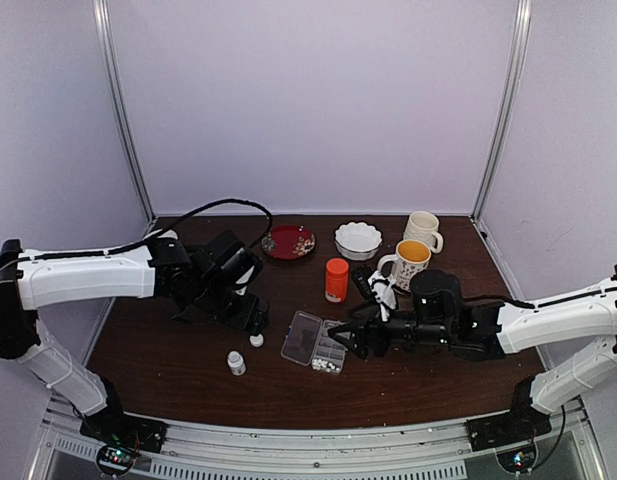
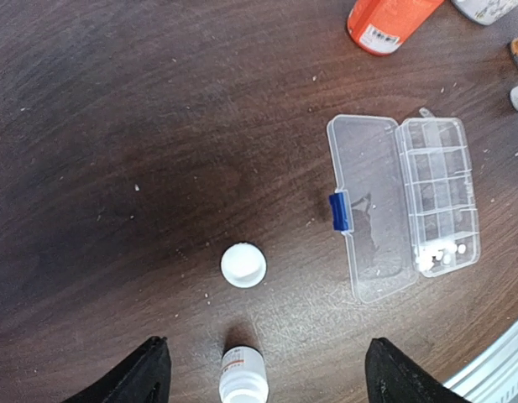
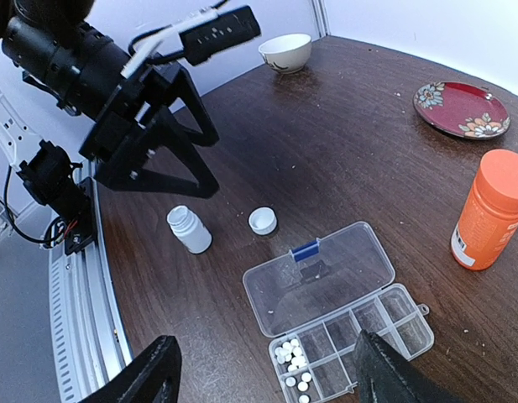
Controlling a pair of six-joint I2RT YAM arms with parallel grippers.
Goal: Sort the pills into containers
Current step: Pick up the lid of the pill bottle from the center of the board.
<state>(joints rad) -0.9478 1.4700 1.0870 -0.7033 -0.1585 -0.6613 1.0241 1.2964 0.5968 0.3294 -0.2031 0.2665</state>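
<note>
Left pincer (image 2: 267,348), bottom centre of its wrist view: released, fingers spread wide, touching nothing. Small white plastic bottle (image 2: 243,379), uncapped and upright, stands between them on the dark wooden surface (image 2: 116,126). Round white cap (image 2: 243,265) lies just above it. Further right: clear plastic rectangular organizer (image 2: 372,210), lid open flat. Small white pills (image 2: 439,254) sit in its bottom end cell. Right pincer (image 3: 263,344): released, empty, near that cell.
</note>
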